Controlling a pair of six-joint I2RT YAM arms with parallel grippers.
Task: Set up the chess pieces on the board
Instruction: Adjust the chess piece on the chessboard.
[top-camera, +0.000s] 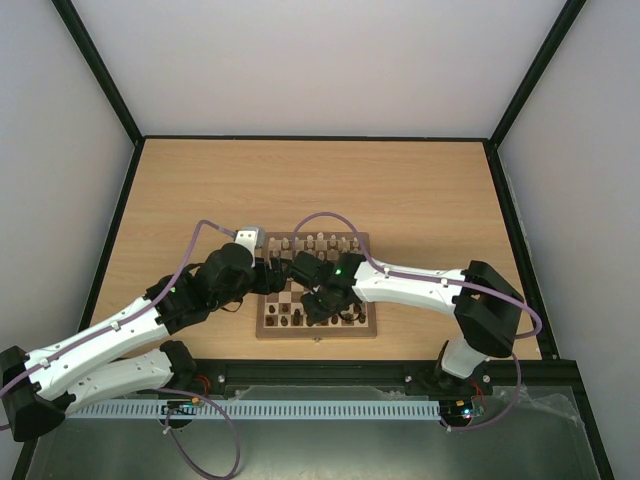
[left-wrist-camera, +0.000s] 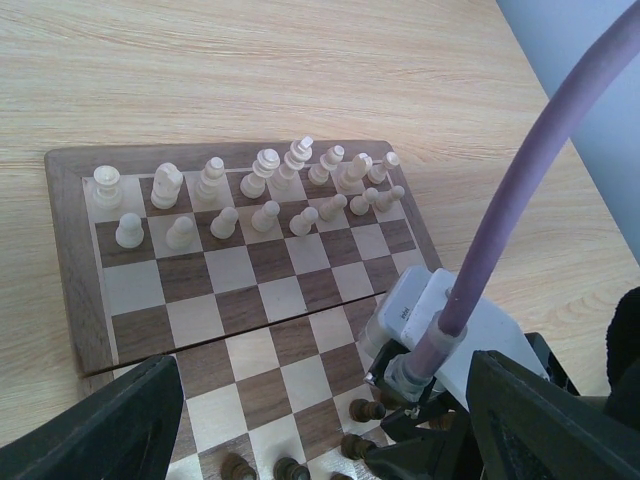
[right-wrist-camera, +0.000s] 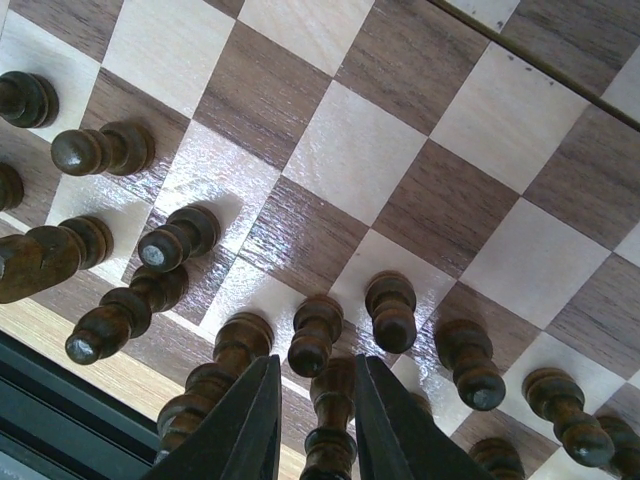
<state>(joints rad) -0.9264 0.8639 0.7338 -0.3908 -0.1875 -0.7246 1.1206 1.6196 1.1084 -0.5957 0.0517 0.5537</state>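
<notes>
The board (top-camera: 320, 335) lies just in front of both arms. The pale cream chess pieces (left-wrist-camera: 265, 165) stand in two rows along its far edge (top-camera: 318, 241). My right gripper (right-wrist-camera: 316, 365) hangs low over the near rows (top-camera: 320, 305), partly open around a tall dark brown chessman (right-wrist-camera: 330, 440) that stands upright between its fingers. My left gripper (left-wrist-camera: 322, 365) is open above the middle squares (top-camera: 278, 276), with nothing between its fingers. The board's checks (right-wrist-camera: 340, 150) fill the right wrist view.
Several dark brown chessmen (right-wrist-camera: 390, 315) stand close around the one between my right gripper's fingers, and others (left-wrist-camera: 365, 410) show near the right arm's wrist camera (left-wrist-camera: 440, 330) and purple cable (left-wrist-camera: 520, 190). Black frame rails (top-camera: 110, 230) border the tabletop (top-camera: 300, 185).
</notes>
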